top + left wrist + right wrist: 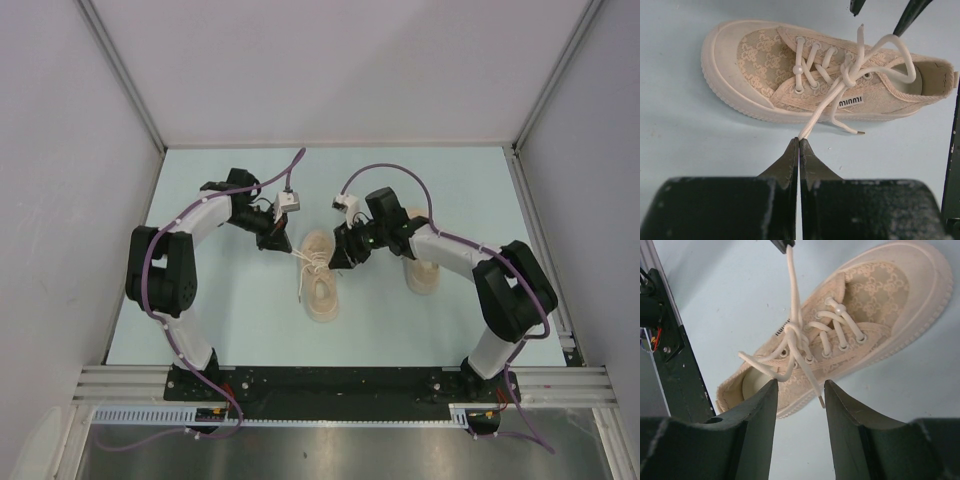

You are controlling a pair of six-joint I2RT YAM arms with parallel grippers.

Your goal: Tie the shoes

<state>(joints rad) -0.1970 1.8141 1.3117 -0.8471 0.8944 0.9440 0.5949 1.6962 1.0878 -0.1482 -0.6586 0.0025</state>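
The left gripper (799, 142) is staying fully closed, and it is pinching a loop of lace (820, 107) between its fingertips. This lace is running straight from the fingertips up to the knot (847, 75) on the shoe (790, 75), so it is looking tight. The shoe is lying just beyond the gripper on the light blue table (240, 330), near its middle and between the two arms. Another loop (900, 55) is standing out from the knot over the shoe opening, and a free lace end is resting on the table beside the sole.

The right gripper (800, 387) is hanging on the other side of the same shoe. Its jaws are standing about half open and they are holding nothing. The other loop and the free lace end are lying close in front of its fingers (767, 395), but I cannot tell if they are touching them.

The second shoe (422, 278) is lying more to the right, well apart from the first one, and the right arm is partly covering it in the top view.
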